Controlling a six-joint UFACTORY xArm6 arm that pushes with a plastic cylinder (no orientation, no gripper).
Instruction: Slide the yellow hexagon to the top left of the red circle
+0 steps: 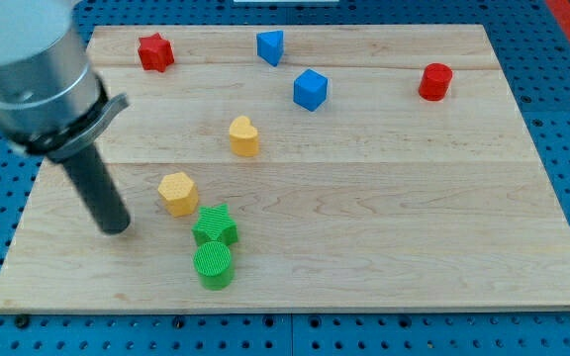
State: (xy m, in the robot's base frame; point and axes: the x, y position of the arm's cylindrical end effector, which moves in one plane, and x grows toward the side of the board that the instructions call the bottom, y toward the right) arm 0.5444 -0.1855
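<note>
The yellow hexagon (177, 193) lies on the wooden board (384, 227) at the lower left of the middle. The red circle (434, 81), a short cylinder, stands far off at the view's upper right. My tip (116, 228) rests on the board a short way to the left of the yellow hexagon and slightly below it, not touching it. The dark rod rises from the tip up and left into the grey arm body.
A yellow heart-like block (244, 135) sits above and right of the hexagon. A green star (214, 226) and green circle (213, 265) lie just below and right of it. A red star (154, 52) and two blue blocks (270, 46) (310, 89) lie near the top.
</note>
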